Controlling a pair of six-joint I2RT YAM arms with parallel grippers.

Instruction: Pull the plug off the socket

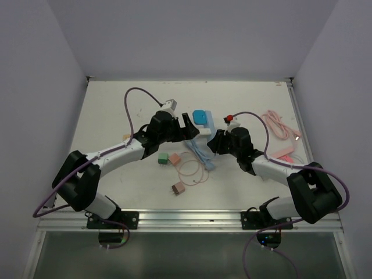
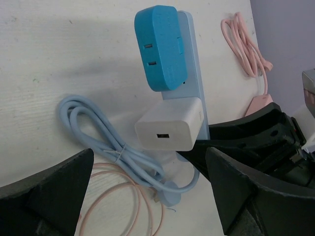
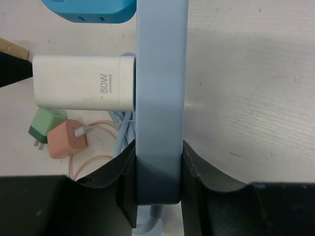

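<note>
White charger [image 2: 170, 129] on pale power strip [image 2: 193, 69], blue adapter [image 2: 160, 46] beside, fingers [image 2: 49, 196] apart

This is a robotics lab cell. A bare white table [image 1: 110, 110] sits boxed in by plain pale walls [image 1: 35, 87] on three sides, under a fixed overhead camera. A left arm [image 1: 110, 154] and a right arm [image 1: 270, 168] are bolted to a metal rail [image 1: 192, 219] at the near edge, with purple cables [image 1: 129, 113] looping off them. Chargers [image 1: 163, 158] and cords [image 1: 278, 125] lie loose on the top.
</note>
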